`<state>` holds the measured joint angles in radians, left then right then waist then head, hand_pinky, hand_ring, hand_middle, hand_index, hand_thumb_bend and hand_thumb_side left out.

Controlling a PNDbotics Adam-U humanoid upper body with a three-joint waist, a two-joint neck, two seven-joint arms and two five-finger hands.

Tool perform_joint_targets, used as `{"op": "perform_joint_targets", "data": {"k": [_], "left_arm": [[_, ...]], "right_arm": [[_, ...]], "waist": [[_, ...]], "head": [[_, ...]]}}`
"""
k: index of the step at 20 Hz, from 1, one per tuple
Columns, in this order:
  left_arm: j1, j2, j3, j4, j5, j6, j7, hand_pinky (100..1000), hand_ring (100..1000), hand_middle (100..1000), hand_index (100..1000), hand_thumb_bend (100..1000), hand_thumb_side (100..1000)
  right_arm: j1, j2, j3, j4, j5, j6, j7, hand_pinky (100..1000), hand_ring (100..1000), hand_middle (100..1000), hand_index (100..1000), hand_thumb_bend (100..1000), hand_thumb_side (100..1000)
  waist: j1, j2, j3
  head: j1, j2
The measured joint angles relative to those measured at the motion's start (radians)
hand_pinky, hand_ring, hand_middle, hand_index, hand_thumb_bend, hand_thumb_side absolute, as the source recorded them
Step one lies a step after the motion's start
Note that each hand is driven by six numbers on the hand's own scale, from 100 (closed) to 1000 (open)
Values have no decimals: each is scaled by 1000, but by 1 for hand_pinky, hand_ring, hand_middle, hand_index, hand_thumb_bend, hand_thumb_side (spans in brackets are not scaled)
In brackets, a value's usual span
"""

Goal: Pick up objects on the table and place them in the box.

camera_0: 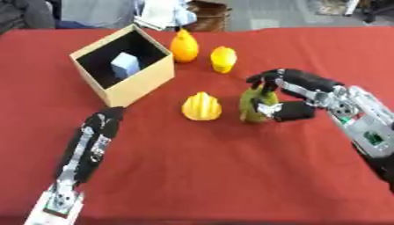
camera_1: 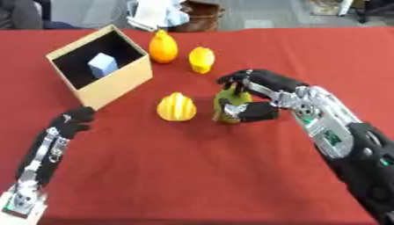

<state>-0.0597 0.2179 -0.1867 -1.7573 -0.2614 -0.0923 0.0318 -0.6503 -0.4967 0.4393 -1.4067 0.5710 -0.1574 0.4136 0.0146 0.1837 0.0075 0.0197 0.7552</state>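
An open cardboard box (camera_0: pixel 135 83) stands at the back left, with a pale blue block (camera_0: pixel 125 65) inside it. Beside the box are an orange pear-shaped fruit (camera_0: pixel 184 46) and a yellow cupcake. A ribbed yellow croissant (camera_0: pixel 202 106) lies mid-table. My right hand (camera_0: pixel 286 94) is curled round an olive-green fruit (camera_0: pixel 251 105) that is tipped over. My left hand (camera_0: pixel 102 125) hovers over the table below the box's near corner, its fingers curled with nothing in them.
The table is covered with a red cloth (camera_0: pixel 231 176). Cluttered items, including a brown basket (camera_0: pixel 209 15), sit beyond the far edge. Bare cloth fills the near half of the table.
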Motion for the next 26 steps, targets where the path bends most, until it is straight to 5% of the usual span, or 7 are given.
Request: {"op": "perform_joint_targets", "data": {"k": [15, 16, 17, 18, 20, 26], "left_arm": [[-1, 0, 0, 0, 0, 0, 0, 795, 810, 774, 849, 558, 1000], [-1, 0, 0, 0, 0, 0, 0, 796, 810, 774, 849, 558, 1000], [-1, 0, 0, 0, 0, 0, 0, 796, 810, 774, 849, 558, 1000], [-1, 0, 0, 0, 0, 0, 0, 796, 810, 774, 849, 557, 1000], [-1, 0, 0, 0, 0, 0, 0, 796, 811, 774, 849, 557, 1000], [-1, 0, 0, 0, 0, 0, 0, 796, 811, 774, 850, 553, 1000]], "right_arm": [[-8, 10, -20, 94, 93, -26, -25, 743, 731, 795, 939, 100, 759], [-9, 10, -20, 95, 96, -27, -26, 788, 770, 821, 929, 100, 431], [-9, 10, -19, 101, 100, -27, -25, 789, 770, 821, 928, 100, 418], [-9, 9, -16, 110, 107, -29, -20, 793, 772, 813, 915, 100, 246], [-12, 9, -14, 125, 131, -36, 1, 797, 774, 804, 894, 122, 100], [-27, 10, -32, 135, 219, -61, 58, 800, 769, 765, 783, 169, 100]], "waist": [[0, 0, 2], [0, 0, 2], [0, 0, 3], [0, 0, 4], [0, 0, 4], [0, 0, 3]], "head": [[0, 0], [0, 0], [0, 0], [0, 0], [0, 0], [0, 0]]}}
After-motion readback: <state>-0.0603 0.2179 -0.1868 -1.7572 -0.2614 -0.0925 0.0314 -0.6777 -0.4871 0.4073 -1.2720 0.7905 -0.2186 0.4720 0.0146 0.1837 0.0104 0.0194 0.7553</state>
